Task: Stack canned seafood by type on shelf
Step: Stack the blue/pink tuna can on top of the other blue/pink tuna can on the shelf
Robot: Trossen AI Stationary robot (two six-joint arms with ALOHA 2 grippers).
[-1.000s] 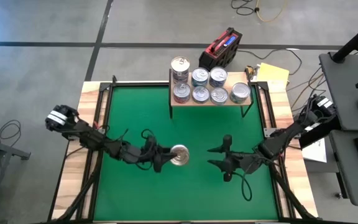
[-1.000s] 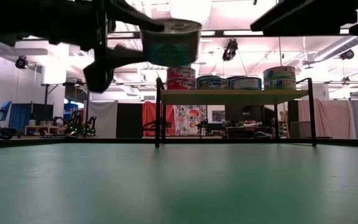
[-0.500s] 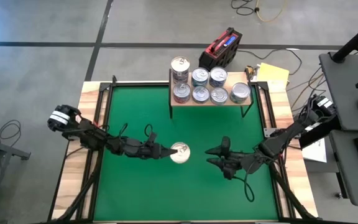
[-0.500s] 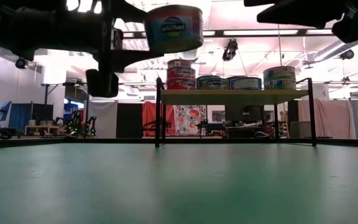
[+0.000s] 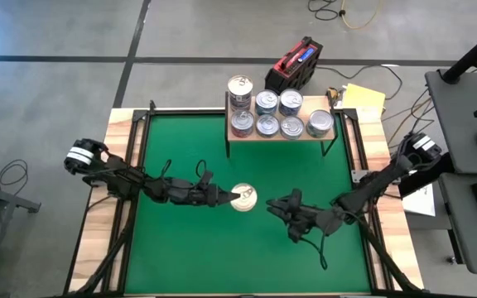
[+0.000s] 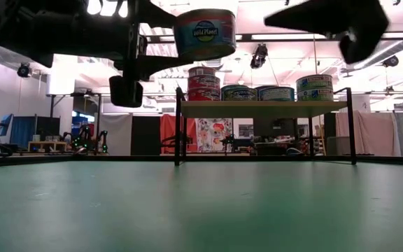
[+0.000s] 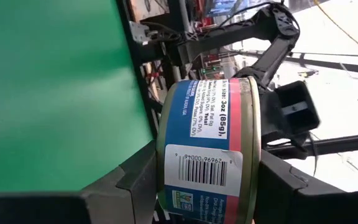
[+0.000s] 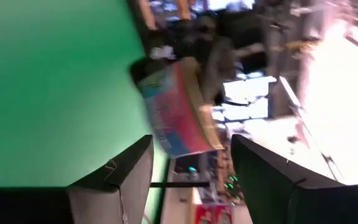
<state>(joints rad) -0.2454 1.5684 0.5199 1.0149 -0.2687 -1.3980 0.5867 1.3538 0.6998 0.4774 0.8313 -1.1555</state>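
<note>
At twelve o'clock on the green mat (image 5: 180,240) you have the light-wood shelf (image 5: 278,136) loaded with round silver-topped tins (image 5: 267,126). Mid-mat, your left gripper (image 5: 224,197) clamps a blue-labelled, silver-lidded tin (image 5: 243,199) by its curved wall, lifted clear. At three o'clock of it, the right gripper (image 5: 281,210) waits, jaws parted and empty. Expect a rigid, smooth, probably slippery tin; hold it across the wall.

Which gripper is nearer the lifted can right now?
Left. The left gripper holds the can between its jaws above the mat; the right gripper sits beside it, apart, open.
</note>
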